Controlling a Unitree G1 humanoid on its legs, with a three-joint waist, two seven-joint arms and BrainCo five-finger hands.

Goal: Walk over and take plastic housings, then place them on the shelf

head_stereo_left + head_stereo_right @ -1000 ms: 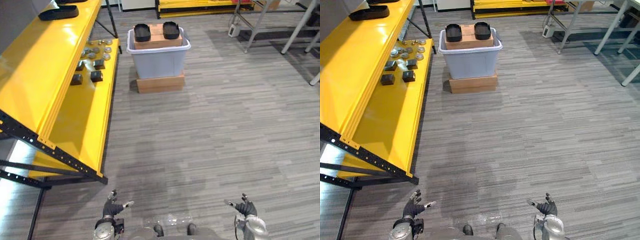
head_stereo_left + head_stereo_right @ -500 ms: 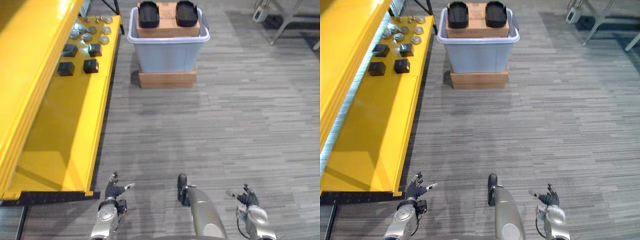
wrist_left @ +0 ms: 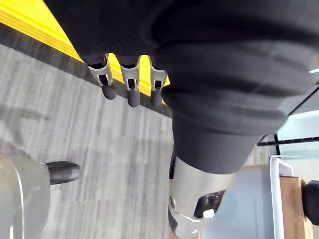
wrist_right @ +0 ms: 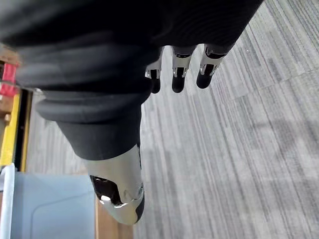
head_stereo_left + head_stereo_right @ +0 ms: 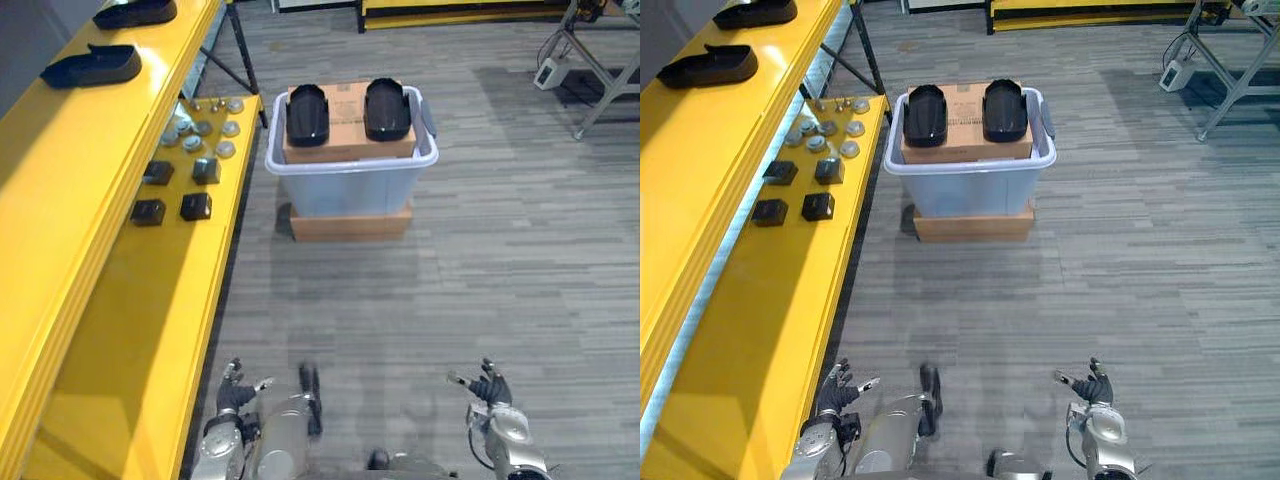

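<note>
our view has shifted since a moment ago: the bin (image 5: 350,188) now shows lower down, and the top of the yellow shelf (image 5: 70,190) is back in sight. two black housings (image 5: 307,114) lie side by side on a cardboard box (image 5: 347,100) inside the bin, well ahead of us. two more housings (image 5: 92,65) lie on the shelf's top board. our left hand (image 5: 233,396) and right hand (image 5: 490,388) hang low over the floor (image 5: 500,250), fingers (image 3: 130,85) apart, holding nothing.

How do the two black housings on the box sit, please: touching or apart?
Apart: the left eye view shows bare box between the left housing and right housing.
</note>
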